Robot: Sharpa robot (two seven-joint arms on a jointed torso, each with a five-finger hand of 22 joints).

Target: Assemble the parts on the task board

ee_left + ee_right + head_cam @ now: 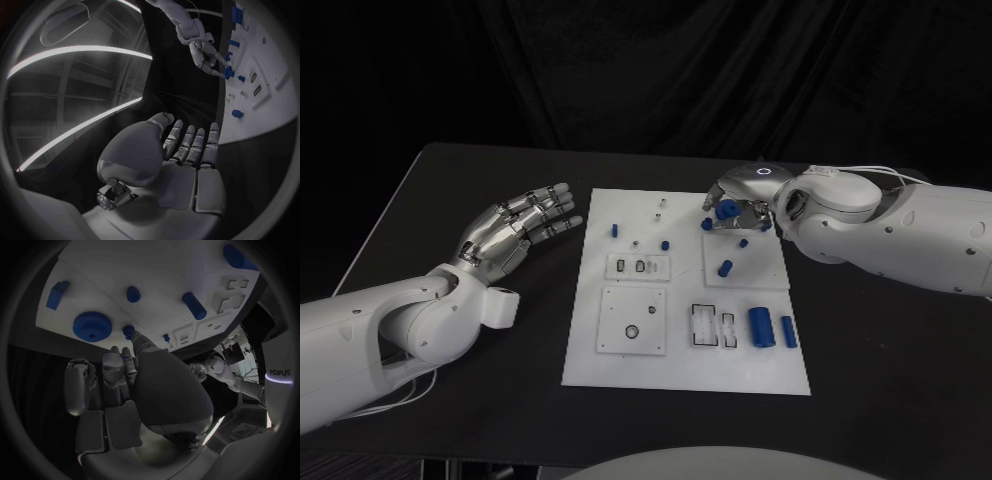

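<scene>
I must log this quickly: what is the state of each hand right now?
Left hand: open, holds nothing, beside the task board.
Right hand: over the board's far edge; partly open, fingertips at a small blue part.

A black table (pixel 473 190) stands before a dark curtain (pixel 646 70).

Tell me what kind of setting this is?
Likely a robot test bench or lab: a black table in front of a black curtain, holding a white task board with small blue parts, and two white robot arms with silver hands over it.
</scene>
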